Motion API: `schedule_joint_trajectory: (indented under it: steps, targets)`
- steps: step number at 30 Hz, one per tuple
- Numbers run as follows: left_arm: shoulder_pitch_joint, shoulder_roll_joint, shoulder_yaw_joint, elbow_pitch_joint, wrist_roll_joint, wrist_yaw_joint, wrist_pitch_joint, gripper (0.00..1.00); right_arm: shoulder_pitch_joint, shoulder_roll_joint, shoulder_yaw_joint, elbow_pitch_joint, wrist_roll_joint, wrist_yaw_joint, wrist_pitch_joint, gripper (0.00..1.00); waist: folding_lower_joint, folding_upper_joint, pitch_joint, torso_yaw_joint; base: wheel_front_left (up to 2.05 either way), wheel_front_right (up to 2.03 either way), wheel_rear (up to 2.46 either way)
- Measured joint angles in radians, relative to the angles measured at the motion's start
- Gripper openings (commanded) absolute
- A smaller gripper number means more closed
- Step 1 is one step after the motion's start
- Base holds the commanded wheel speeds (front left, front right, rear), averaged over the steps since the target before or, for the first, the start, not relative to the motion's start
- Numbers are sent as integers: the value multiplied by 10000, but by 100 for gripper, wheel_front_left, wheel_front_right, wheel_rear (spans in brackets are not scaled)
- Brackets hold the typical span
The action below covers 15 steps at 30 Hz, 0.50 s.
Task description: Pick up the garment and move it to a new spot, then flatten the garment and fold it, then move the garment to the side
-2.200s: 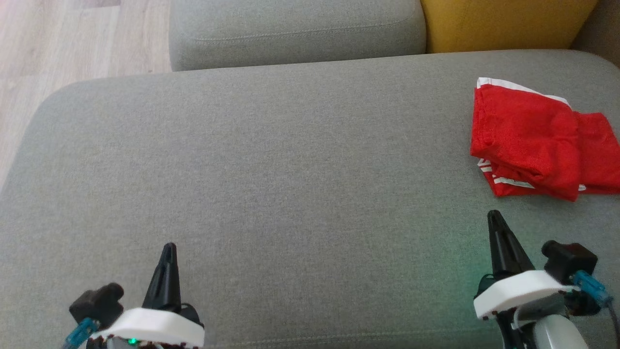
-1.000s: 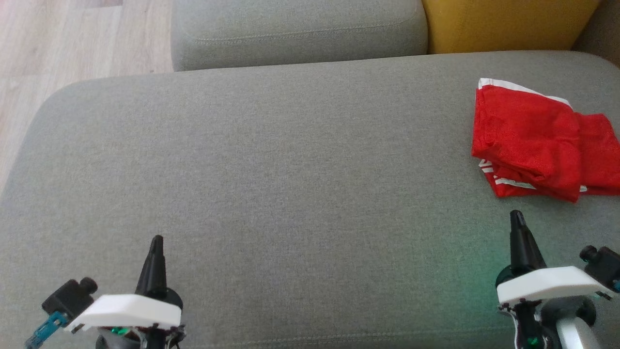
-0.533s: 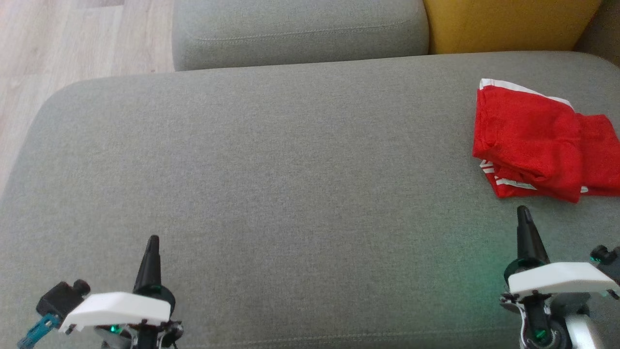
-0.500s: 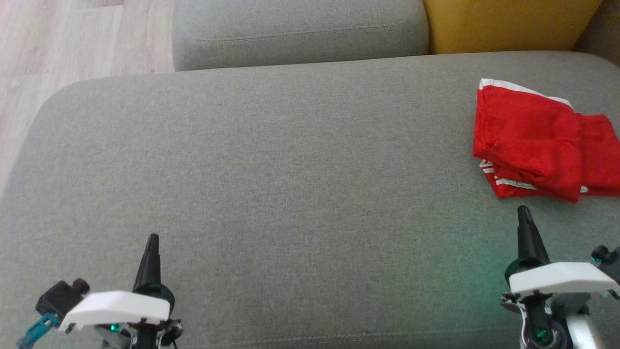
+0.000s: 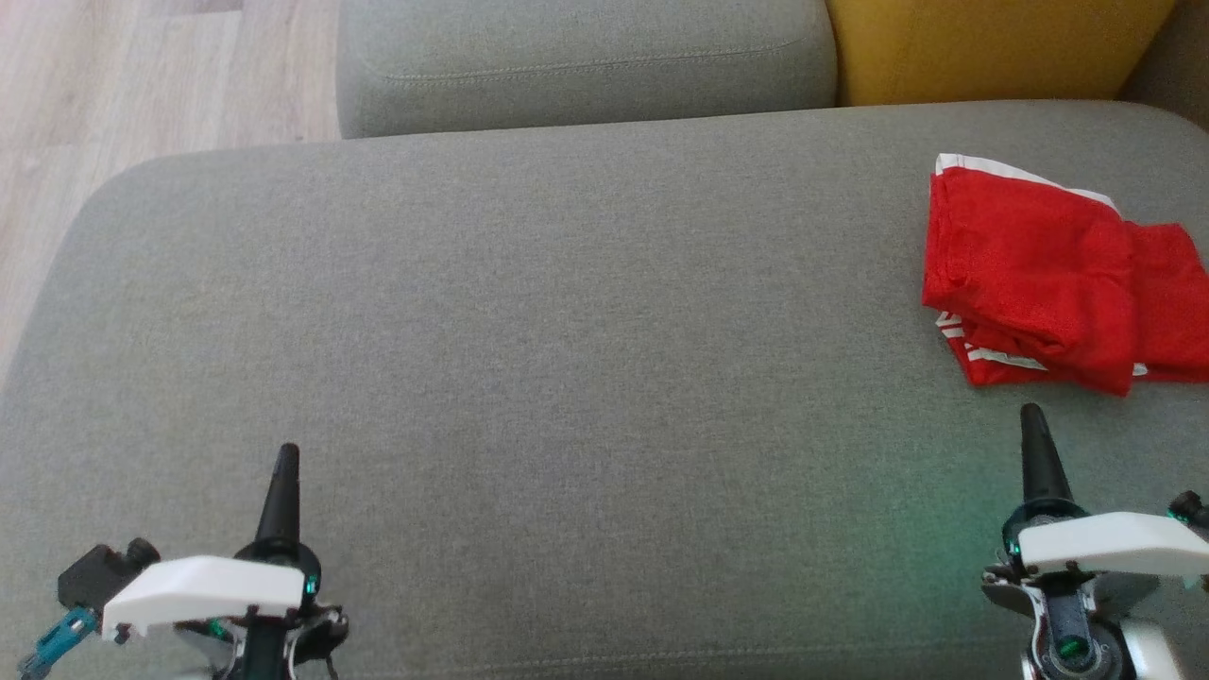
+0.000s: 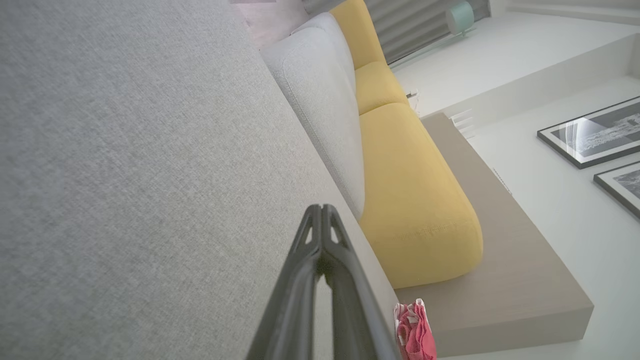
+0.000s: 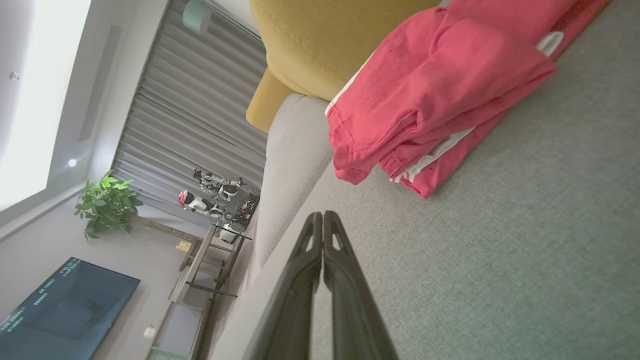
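Grey sofa cushion: folded red garment unmoved at right side. Pressed together, drawn back about as high as before: left fingers, right fingers. Probably task finished.

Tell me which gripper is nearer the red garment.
The right gripper. Shut, it points at the red garment and stops just short of it. The left gripper is far off, across the grey seat cushion.

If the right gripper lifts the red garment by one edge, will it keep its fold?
Probably not: the garment lies in soft, sagging layers, so it would likely unfold and hang. Pushed, it may bunch on the textured sofa.
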Motion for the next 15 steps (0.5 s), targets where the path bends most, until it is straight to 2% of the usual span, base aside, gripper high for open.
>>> schedule_joint_trajectory:
  steps: [15]
  targets:
    - [-200,6,276,151,-1509,-155,445,0,-20,0,-203,0,1887,0,270,0,0,0,-4,19,0,0,0]
